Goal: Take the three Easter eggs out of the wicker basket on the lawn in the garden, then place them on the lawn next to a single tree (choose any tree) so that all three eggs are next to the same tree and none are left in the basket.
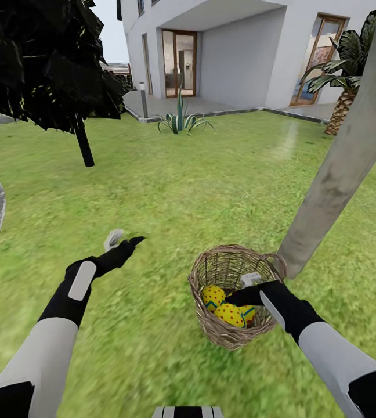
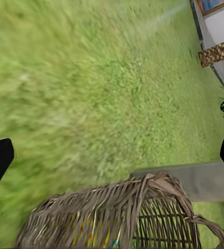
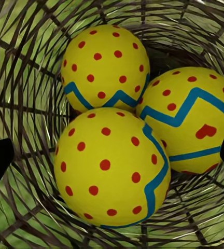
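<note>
three easter eggs (image 3: 112, 174) are still seen inside the wicker basket (image 1: 223, 334) beside the tree (image 1: 350, 151); none removed. right gripper (image 1: 243, 290), fingers apart, is lowered over them.

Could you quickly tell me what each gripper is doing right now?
Left gripper: open, empty, above the lawn.
Right gripper: open inside the basket, fingers either side of an egg, not gripping.
</note>
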